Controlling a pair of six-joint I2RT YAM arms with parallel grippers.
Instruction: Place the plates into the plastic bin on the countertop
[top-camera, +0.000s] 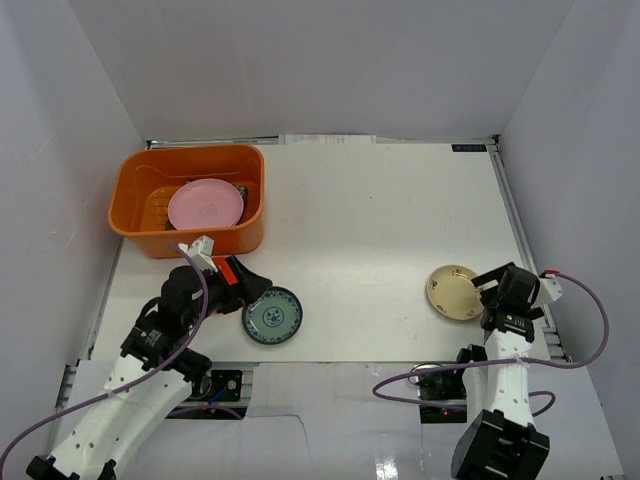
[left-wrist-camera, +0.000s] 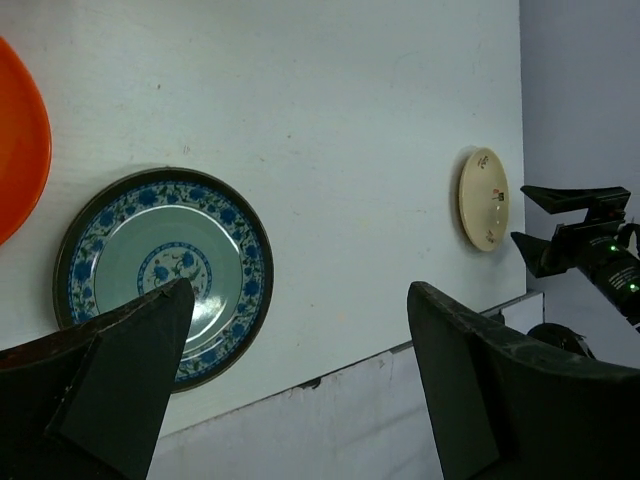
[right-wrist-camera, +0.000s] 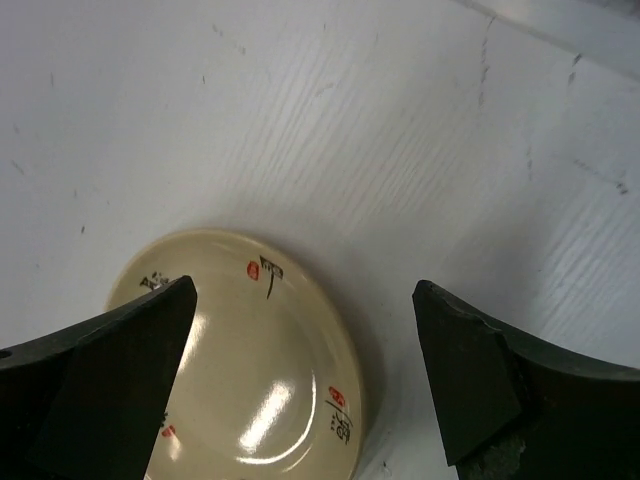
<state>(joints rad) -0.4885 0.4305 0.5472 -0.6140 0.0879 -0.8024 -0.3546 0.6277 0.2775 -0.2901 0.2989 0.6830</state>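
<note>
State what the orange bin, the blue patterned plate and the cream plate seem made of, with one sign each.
The orange bin is probably moulded plastic: uniform colour, smooth rounded corners. The blue patterned plate is glazed ceramic or melamine: glossy highlight, printed floral band. The cream plate is equally uncertain: shiny glare, printed characters.

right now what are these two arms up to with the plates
Two arms are moving plates into the orange bin, where a pink plate already lies. The left claw stands open at the edge of the blue-green patterned plate, the right claw open over the cream plate. Both lie on the table, neither gripped yet.
</note>
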